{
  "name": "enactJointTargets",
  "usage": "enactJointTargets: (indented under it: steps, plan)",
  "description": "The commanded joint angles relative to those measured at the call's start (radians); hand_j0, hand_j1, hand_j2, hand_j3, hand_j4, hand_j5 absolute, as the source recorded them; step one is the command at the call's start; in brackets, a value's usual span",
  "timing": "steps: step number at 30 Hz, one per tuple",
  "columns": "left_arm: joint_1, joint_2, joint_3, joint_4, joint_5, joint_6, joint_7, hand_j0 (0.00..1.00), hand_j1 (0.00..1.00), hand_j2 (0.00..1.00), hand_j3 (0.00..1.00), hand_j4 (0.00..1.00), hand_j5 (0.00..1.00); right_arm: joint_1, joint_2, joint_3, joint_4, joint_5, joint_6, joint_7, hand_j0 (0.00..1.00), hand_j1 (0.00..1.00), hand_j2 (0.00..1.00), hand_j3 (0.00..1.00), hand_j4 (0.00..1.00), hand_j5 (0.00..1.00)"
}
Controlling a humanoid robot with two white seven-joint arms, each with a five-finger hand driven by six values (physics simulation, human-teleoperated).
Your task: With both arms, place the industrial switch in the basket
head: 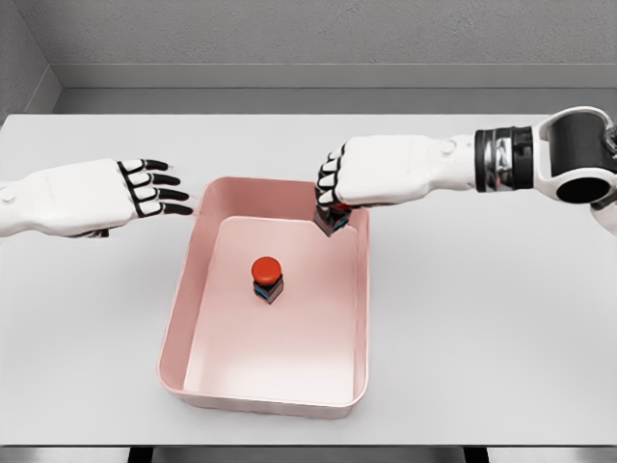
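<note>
Fingers of the right hand (337, 188) curl over a small dark block at the pink basket (178, 333)'s far rim — seemingly gripping it. Left hand (145, 190) hovers outside, fingers extended, empty. One industrial switch (267, 278) sits inside the basket: likely rigid, light — best pinched by its boxy base.

A white table (482, 318) stands before grey walls (289, 34).
</note>
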State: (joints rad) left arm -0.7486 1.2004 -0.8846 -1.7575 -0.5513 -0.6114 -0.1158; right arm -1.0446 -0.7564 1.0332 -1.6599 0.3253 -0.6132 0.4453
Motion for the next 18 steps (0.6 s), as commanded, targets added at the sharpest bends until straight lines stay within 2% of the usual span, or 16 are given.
enactJointTargets:
  steps: [1, 5, 6, 7, 8, 9, 14, 15, 18]
  plan:
    - [0.0, 0.027, 0.004, 0.003, 0.007, 0.001, -0.001, 1.0, 1.0, 1.0, 1.0, 1.0, 1.0, 0.0, 0.003, 0.008, -0.004, -0.005, 0.002, 0.0, 0.48, 0.48, 0.48, 0.48, 0.48, 0.48]
    - [0.0, 0.027, 0.004, 0.003, 0.007, 0.001, -0.001, 1.0, 1.0, 1.0, 1.0, 1.0, 1.0, -0.014, 0.031, 0.038, -0.006, -0.005, 0.002, 0.006, 0.49, 0.49, 0.49, 0.49, 0.49, 0.49]
    - [0.0, 0.027, 0.004, 0.003, 0.007, 0.001, -0.001, 1.0, 1.0, 1.0, 1.0, 1.0, 1.0, -0.015, 0.031, 0.038, -0.006, -0.005, 0.002, 0.006, 0.55, 0.55, 0.55, 0.55, 0.55, 0.55]
    - [0.0, 0.027, 0.004, 0.003, 0.007, 0.001, 0.001, 1.0, 1.0, 1.0, 1.0, 1.0, 1.0, -0.015, 0.032, 0.038, -0.006, -0.005, 0.002, 0.0, 0.74, 0.74, 0.74, 0.74, 0.74, 0.74]
    - [0.0, 0.028, 0.004, 0.003, 0.007, 0.001, 0.001, 1.0, 1.0, 1.0, 1.0, 1.0, 1.0, -0.017, 0.032, 0.036, -0.006, -0.005, 0.002, -0.002, 0.86, 0.86, 0.86, 0.86, 0.86, 0.86]
    - [0.0, 0.027, 0.004, 0.003, 0.007, 0.001, 0.001, 1.0, 1.0, 1.0, 1.0, 1.0, 1.0, -0.021, 0.032, 0.036, -0.006, -0.005, 0.002, -0.002, 0.9, 0.9, 0.9, 0.9, 0.9, 0.9]
    - [0.0, 0.028, 0.004, 0.004, 0.005, 0.001, -0.001, 1.0, 1.0, 1.0, 1.0, 1.0, 1.0, -0.032, 0.029, 0.036, -0.003, -0.005, 0.002, 0.001, 0.96, 0.96, 0.96, 0.96, 0.96, 0.96]
    - [0.0, 0.028, 0.004, 0.004, 0.005, 0.001, 0.001, 1.0, 1.0, 1.0, 1.0, 1.0, 1.0, -0.038, 0.023, 0.033, 0.0, -0.005, 0.002, 0.003, 1.0, 1.0, 1.0, 1.0, 1.0, 1.0]
    - [-0.002, 0.028, 0.004, 0.012, 0.005, 0.001, -0.001, 1.0, 1.0, 1.0, 1.0, 1.0, 1.0, -0.032, -0.03, 0.008, 0.006, -0.006, 0.002, -0.004, 1.0, 1.0, 1.0, 1.0, 1.0, 1.0]
